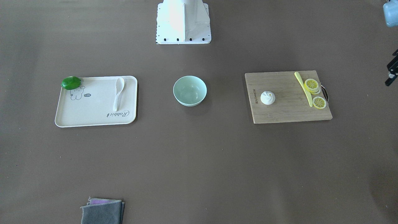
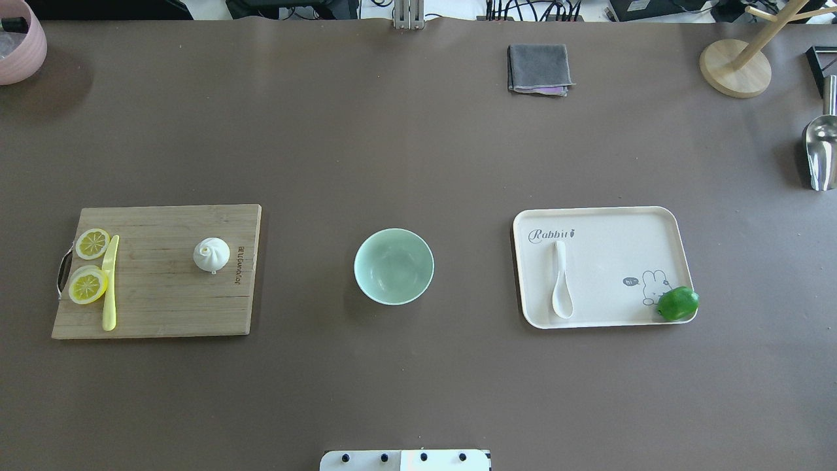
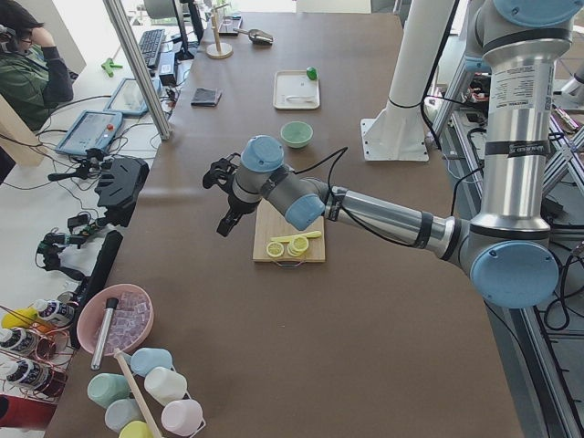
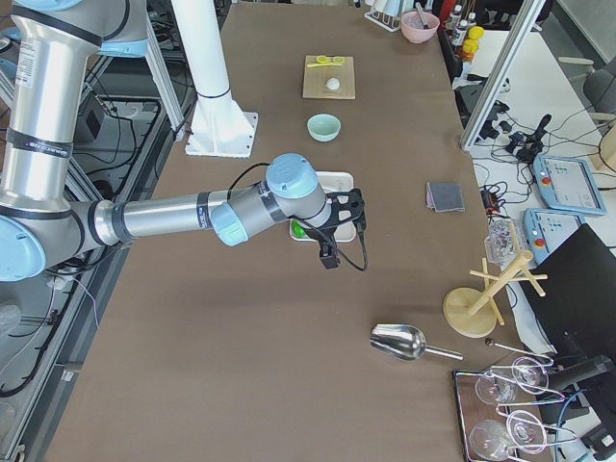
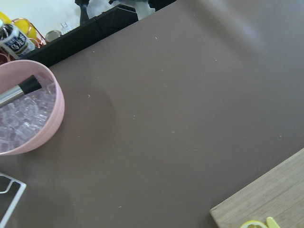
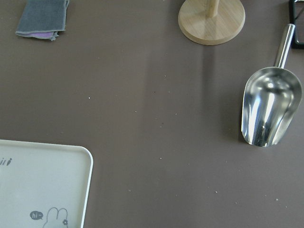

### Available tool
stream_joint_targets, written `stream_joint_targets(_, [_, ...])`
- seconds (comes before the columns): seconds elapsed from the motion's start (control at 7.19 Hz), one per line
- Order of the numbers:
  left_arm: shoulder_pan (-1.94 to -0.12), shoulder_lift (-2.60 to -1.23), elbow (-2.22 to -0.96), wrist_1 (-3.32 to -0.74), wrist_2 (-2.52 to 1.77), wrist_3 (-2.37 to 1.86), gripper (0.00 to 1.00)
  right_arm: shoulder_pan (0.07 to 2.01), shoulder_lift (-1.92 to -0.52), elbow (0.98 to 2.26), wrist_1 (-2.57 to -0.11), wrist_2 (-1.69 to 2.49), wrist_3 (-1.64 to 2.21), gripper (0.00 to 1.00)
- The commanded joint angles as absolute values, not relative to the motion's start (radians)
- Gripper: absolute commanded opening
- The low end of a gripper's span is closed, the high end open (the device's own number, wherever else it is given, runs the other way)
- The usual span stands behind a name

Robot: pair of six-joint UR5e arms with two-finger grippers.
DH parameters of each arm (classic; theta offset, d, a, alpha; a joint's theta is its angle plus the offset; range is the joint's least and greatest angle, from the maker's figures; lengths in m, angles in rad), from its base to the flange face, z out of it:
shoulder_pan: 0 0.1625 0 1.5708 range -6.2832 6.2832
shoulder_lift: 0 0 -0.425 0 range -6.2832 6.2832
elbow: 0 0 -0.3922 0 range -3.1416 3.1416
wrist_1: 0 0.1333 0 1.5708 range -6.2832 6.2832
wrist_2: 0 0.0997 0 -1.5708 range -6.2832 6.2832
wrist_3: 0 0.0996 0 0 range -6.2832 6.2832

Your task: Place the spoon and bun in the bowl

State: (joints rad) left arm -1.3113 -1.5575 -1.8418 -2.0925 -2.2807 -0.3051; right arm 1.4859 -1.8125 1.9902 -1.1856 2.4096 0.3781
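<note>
The white spoon (image 1: 118, 93) lies on a cream tray (image 1: 93, 116), also in the overhead view (image 2: 561, 281). The white swirled bun (image 1: 267, 97) sits on a wooden cutting board (image 1: 289, 110), also in the overhead view (image 2: 212, 254). The empty mint-green bowl (image 1: 190, 91) stands between them (image 2: 393, 266). My left gripper (image 3: 222, 203) hovers off the board's outer end. My right gripper (image 4: 337, 231) hovers past the tray's outer end. Both are open. Neither holds anything that I can see.
A green lime (image 2: 678, 304) sits on the tray's corner. A yellow knife (image 2: 110, 281) and lemon slices (image 2: 88, 284) lie on the board. A grey cloth (image 2: 538, 69), wooden stand (image 2: 735, 65), metal scoop (image 2: 820, 154) and pink ice bowl (image 2: 19, 42) line the table's far side.
</note>
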Motion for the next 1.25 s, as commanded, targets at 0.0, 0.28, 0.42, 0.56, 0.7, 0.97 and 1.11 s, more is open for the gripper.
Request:
stream_joint_targets(0.0, [-1.198,-1.572,-1.841,-2.181,-2.275,-0.530,0.99,1.322,-1.786,2.005,-1.125,2.292,0.603,1.00])
stream_joint_targets(0.28, [-1.122,-1.600,-1.841,-2.212,-2.266,-0.659,0.99,1.136,-1.740,2.008,-1.066,2.154,0.846,1.00])
stream_joint_targets(0.42, [-1.106,-1.612,-1.839,-2.212,-2.263,-0.667,0.99,1.036,-1.711,2.006,-1.066,2.058,0.952,1.00])
stream_joint_targets(0.56, [-1.071,-1.614,-1.841,-2.212,-2.240,-0.670,0.99,0.937,-1.686,2.006,-1.066,1.957,1.047,0.99])
stream_joint_targets(0.7, [-1.024,-1.614,-1.844,-2.212,-2.182,-0.702,0.99,0.875,-1.662,2.006,-1.071,1.918,1.124,0.98])
stream_joint_targets(0.97, [-0.915,-1.647,-1.844,-2.217,-2.064,-0.773,0.99,0.705,-1.609,2.002,-1.094,1.757,1.277,0.96])
stream_joint_targets(1.11, [-0.905,-1.649,-1.841,-2.217,-2.059,-0.776,0.99,0.657,-1.559,2.000,-1.170,1.709,1.296,0.95])
